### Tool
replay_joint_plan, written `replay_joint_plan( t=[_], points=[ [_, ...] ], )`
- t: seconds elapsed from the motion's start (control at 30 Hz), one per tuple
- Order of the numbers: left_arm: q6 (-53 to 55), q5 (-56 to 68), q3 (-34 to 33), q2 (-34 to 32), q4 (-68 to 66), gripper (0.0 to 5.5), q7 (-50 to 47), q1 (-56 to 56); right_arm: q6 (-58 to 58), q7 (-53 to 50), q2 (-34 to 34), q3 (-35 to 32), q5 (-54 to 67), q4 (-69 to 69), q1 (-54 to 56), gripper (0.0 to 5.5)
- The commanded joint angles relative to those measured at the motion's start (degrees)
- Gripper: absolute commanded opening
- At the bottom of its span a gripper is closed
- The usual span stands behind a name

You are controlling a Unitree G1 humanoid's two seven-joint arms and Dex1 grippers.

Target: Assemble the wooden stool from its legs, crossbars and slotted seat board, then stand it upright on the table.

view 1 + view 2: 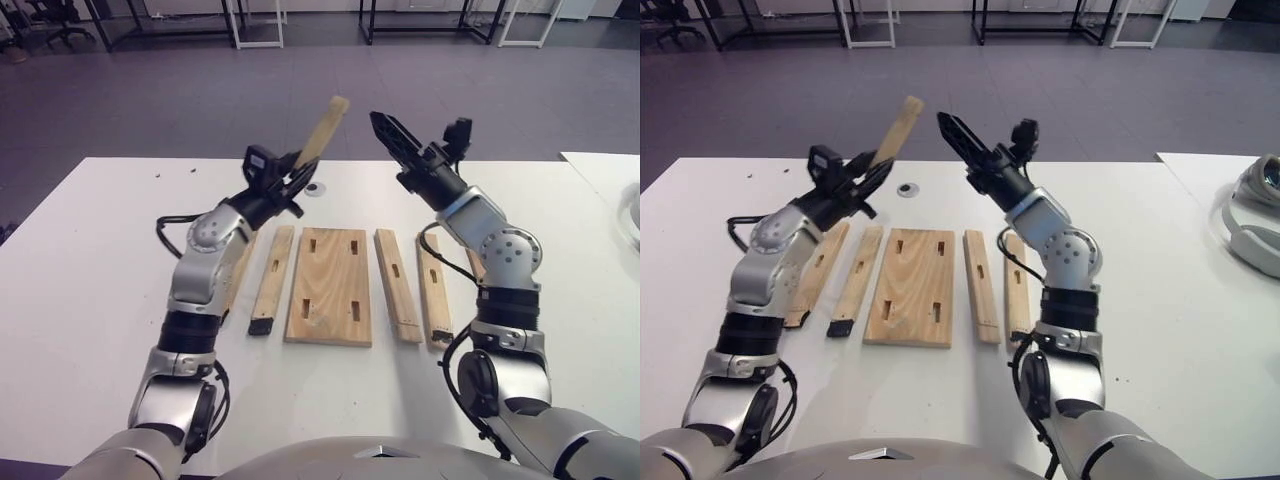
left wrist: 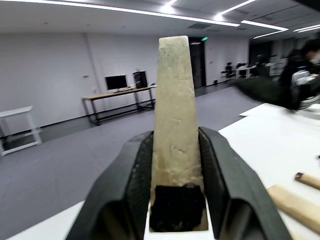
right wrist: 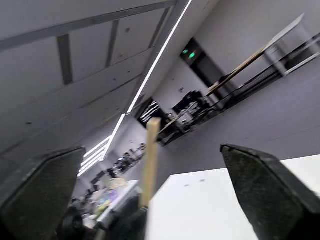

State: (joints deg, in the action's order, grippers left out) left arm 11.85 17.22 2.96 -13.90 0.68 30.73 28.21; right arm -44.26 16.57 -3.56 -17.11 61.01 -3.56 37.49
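The slotted seat board (image 1: pixel 329 285) lies flat mid-table. Wooden pieces lie alongside it: two on its left (image 1: pixel 273 275) (image 1: pixel 240 272) and two on its right (image 1: pixel 397 283) (image 1: pixel 433 290), with another partly hidden behind my right arm (image 1: pixel 474 265). My left gripper (image 1: pixel 297 172) is raised above the table's far side, shut on a pale wooden crossbar (image 1: pixel 322 130) that points up and away. The crossbar (image 2: pixel 174 100) sits between its black fingers (image 2: pixel 225 185). My right gripper (image 1: pixel 382 124) hangs in the air just right of the crossbar, open and holding nothing, its fingers (image 3: pixel 270 195) wide apart.
A small round disc (image 1: pixel 315 189) lies on the table near the far edge. A second white table at the right carries a white headset (image 1: pixel 1255 215). Beyond the table is grey floor with metal table frames (image 1: pixel 255 25).
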Motion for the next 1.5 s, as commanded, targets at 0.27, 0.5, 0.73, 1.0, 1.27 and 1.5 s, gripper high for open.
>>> replay_joint_plan(
  t=[0.27,0.5,0.73,1.0,1.27,1.5],
  points=[
    [-1.0,-1.8,3.9,-1.2,4.3,1.29,4.6,-0.9,-3.4,-7.5,1.2,-1.0,4.4,-0.3,3.3,3.16],
    [-0.8,-2.1,4.3,-1.9,5.7,1.29,6.1,-2.3,-3.4,-8.5,0.6,-1.2,4.4,0.3,2.4,1.79],
    [-0.4,-3.9,6.0,-2.5,5.3,1.29,6.4,-2.9,-4.7,-8.9,-1.1,-0.9,4.1,2.9,-0.5,0.52],
    [4.7,-2.8,3.0,-2.3,8.4,2.97,2.4,-8.5,2.8,-6.3,-7.4,-3.0,-6.4,12.9,-19.3,0.42],
    [4.5,-5.2,-0.2,0.0,9.2,3.54,-6.7,-14.7,13.1,-3.1,-3.4,-0.9,-14.9,9.7,-30.7,0.42],
    [4.6,-5.2,0.2,0.6,9.2,3.54,-7.9,-15.5,16.6,-1.1,-2.5,0.0,-17.5,5.6,-31.5,0.42]
  ],
)
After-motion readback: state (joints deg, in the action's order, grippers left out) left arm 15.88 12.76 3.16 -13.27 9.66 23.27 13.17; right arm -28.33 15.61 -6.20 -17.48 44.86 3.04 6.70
